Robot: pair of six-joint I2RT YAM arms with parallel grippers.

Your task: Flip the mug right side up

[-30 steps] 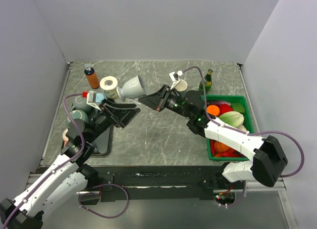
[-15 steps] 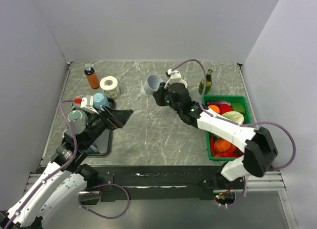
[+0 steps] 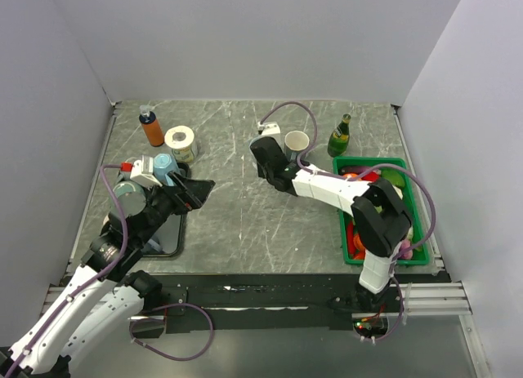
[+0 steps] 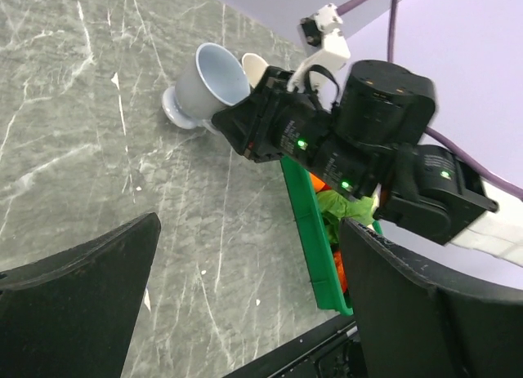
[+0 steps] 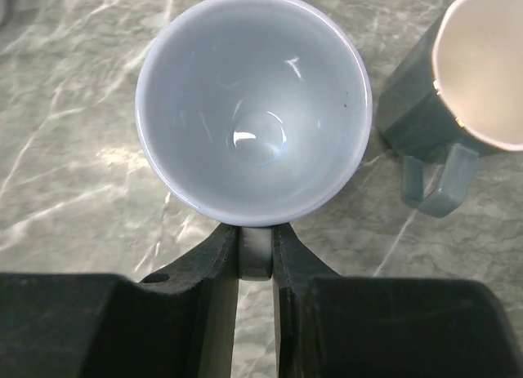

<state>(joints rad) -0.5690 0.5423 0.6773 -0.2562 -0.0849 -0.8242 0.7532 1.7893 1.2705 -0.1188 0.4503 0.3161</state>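
right end effector clamped on pale-blue mug, mouth faced up | left end effector was wide open, empty

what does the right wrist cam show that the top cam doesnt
Only the right wrist view: the pale blue glossy mug, mouth facing the camera, its inside empty, with the right tool shut on its handle.

Only the top view: the orange plastic bottle, the cream tape roll, the green glass bottle, the green plastic bin and the open left tool. There the right arm hides the pale mug.

Both: the dark teal mug with a cream inside and the grey marbled table.
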